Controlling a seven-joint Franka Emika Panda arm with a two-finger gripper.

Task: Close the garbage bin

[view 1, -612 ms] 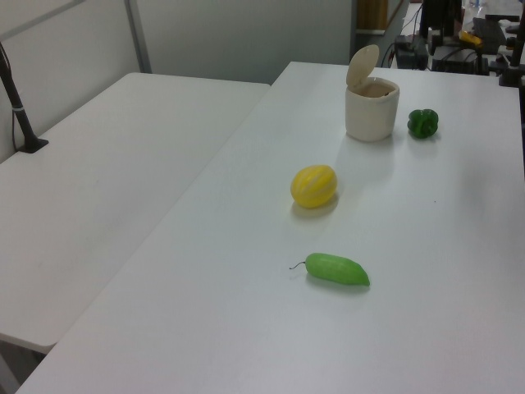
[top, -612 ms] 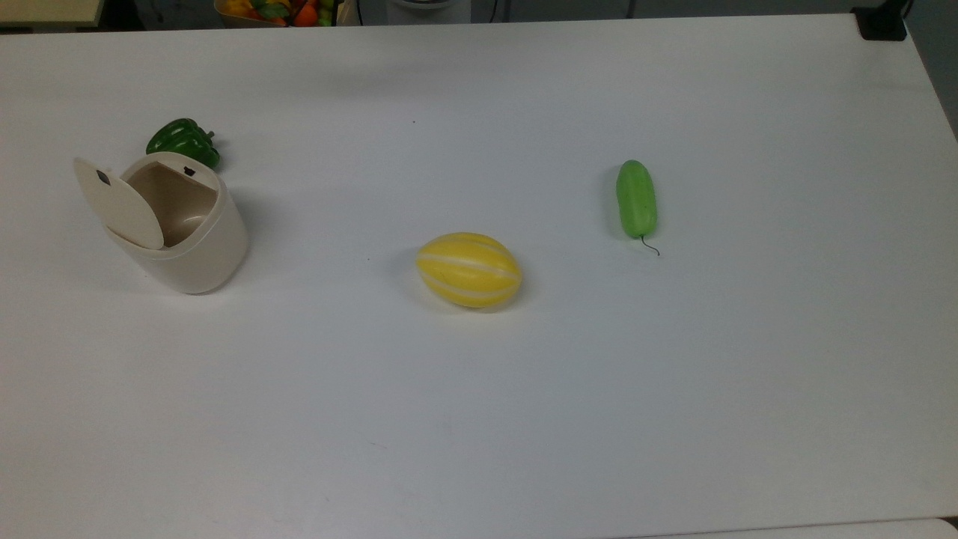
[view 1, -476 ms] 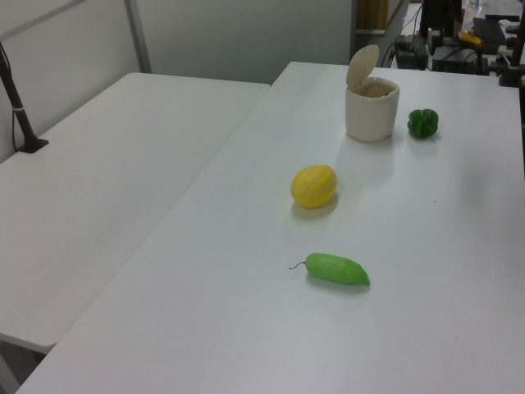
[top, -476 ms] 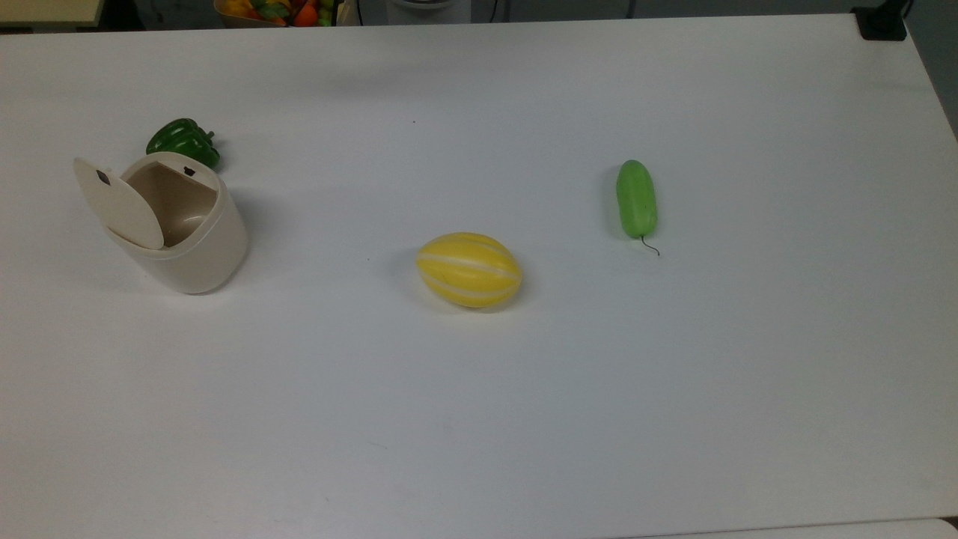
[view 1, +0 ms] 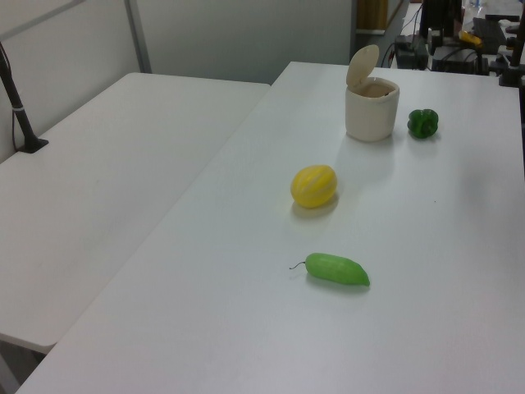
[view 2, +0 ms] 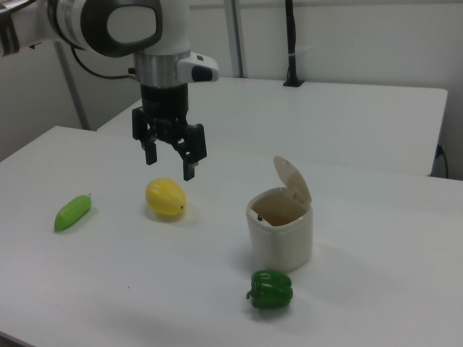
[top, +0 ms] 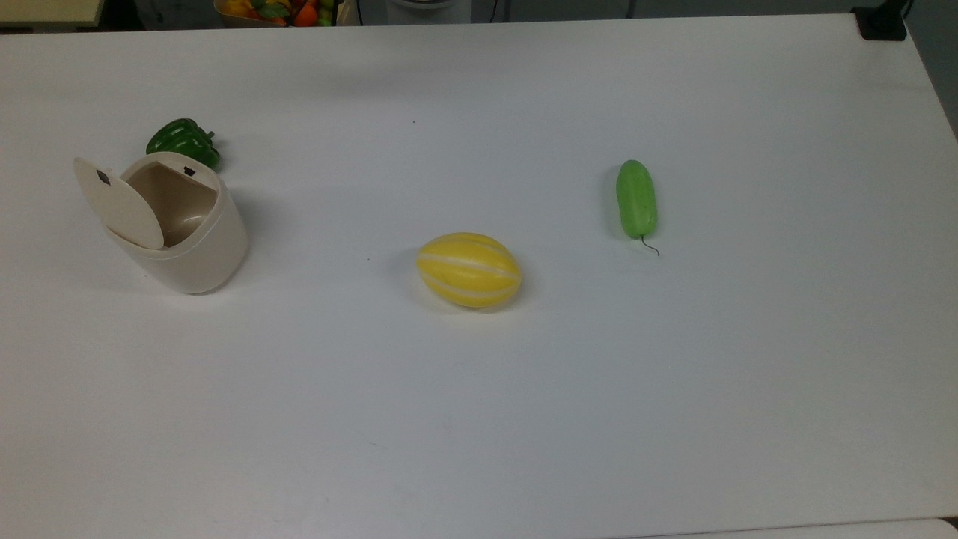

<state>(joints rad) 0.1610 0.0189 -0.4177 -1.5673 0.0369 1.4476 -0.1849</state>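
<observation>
cream plastic marks the bin [top: 183,232], which stands on the white surface [top: 479,389] at the top view's left, with its lid [top: 118,203] hinged up and tilted back so that the inside is seen. a green pepper [top: 183,142] lies just beside the bin, a yellow melon [top: 468,269] is set well apart near the middle, and a cucumber [top: 637,198] lies farther to the top view's right. in the right view the gripper [view 2: 170,160] is held high above the surface, to the right view's left of the bin, with its fingers [view 2: 192,152] spread open and nothing between them. the step in hand is judged to be the approach to the lid. it would be done well if the gripper were carried over the bin and behind the raised lid, and the lid's upper edge were then pushed forward and down with one finger, so that the lid is swung on its hinge until it is seated on the rim. a sideways shove should be avoided, since the light bin could be tipped or slid into the pepper. against the earlier frames nothing on the surface is seen to have moved: bin, lid, pepper, melon and cucumber are found in the same places.
</observation>
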